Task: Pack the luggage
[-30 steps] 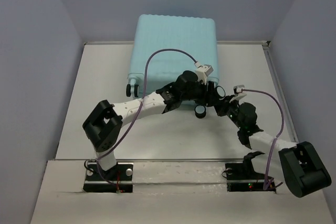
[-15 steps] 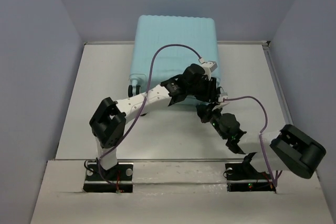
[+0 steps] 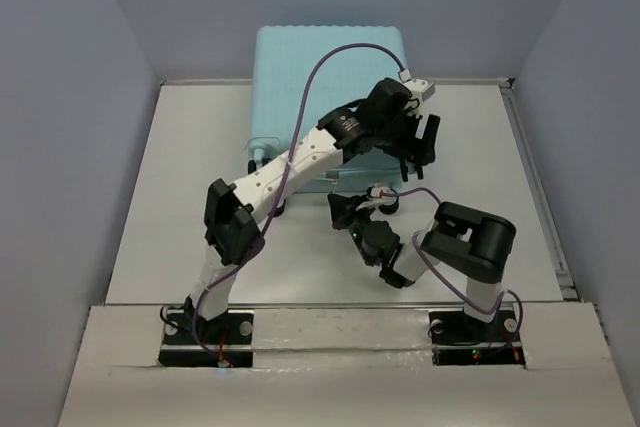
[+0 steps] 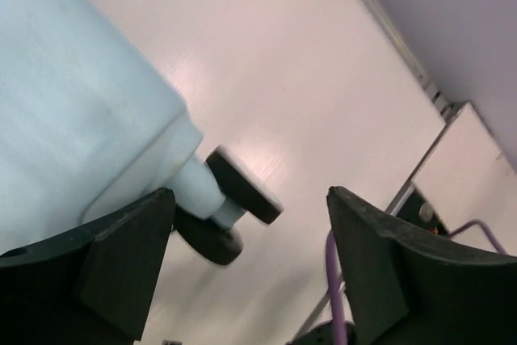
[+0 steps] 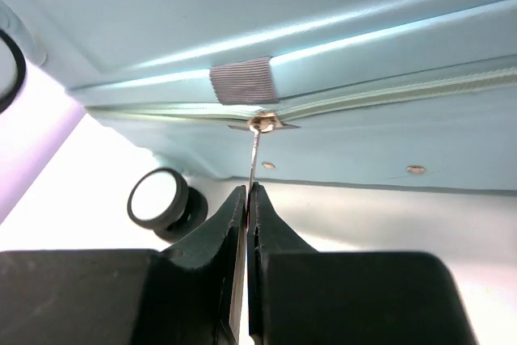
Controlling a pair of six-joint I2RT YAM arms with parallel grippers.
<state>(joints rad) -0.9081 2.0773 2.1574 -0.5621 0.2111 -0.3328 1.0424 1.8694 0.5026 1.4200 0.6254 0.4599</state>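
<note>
The closed luggage [image 3: 320, 77] lies flat at 12 o'clock on the bench [image 3: 190, 197]. The left pincer [image 3: 418, 147], fingers wide apart and holding nothing, hovers by the case's 4 o'clock corner, where a caster wheel [image 4: 242, 197] shows between its fingers. At the case's 6 o'clock edge, the right pincer [image 5: 248, 199] is clamped on the zipper pull [image 5: 254, 159], just below a grey fabric tab [image 5: 241, 81].

pale aqua ribbed luggage [image 3: 300, 77] with black-and-white wheels [image 5: 153, 198].
</note>
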